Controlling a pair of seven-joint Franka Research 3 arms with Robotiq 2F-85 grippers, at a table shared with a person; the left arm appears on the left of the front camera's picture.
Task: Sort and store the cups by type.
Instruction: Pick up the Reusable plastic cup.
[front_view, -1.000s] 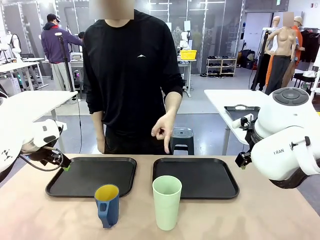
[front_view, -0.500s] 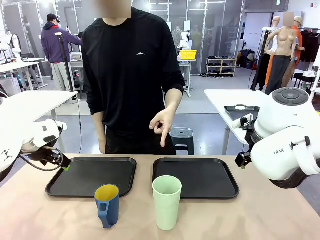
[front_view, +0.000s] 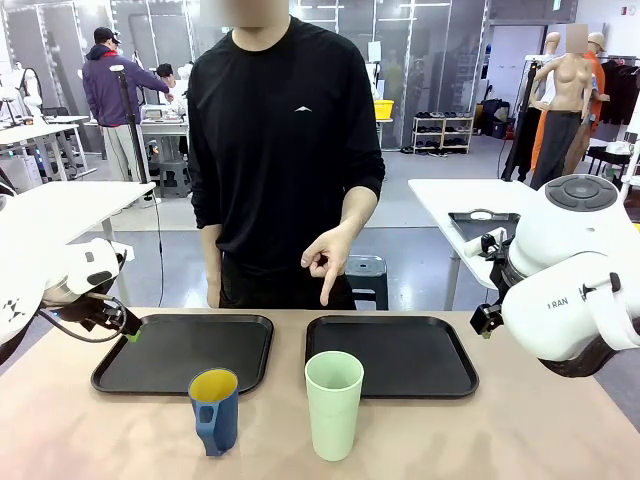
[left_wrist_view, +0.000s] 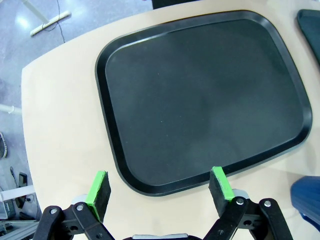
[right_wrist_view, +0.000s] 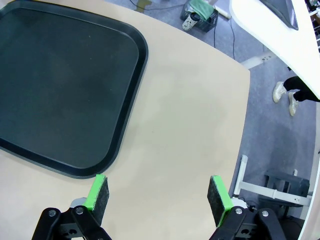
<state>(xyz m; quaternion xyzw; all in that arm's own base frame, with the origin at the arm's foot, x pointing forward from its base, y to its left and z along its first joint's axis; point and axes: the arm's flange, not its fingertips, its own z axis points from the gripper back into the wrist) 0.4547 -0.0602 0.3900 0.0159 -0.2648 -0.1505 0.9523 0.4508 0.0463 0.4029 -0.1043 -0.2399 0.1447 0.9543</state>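
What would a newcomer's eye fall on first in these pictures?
Up front stand two cups: a pale green tumbler and, left of it, a dark blue mug, yellow inside. Behind them lie the left tray and right tray, both black; the person's hand points down toward the right one.

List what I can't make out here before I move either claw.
Left wrist view: the blue mug is cut off by the right edge.
Front view: the wall of the mint tumbler hides its inside bottom.
Front view: the person's hand points down; its target is unclear.
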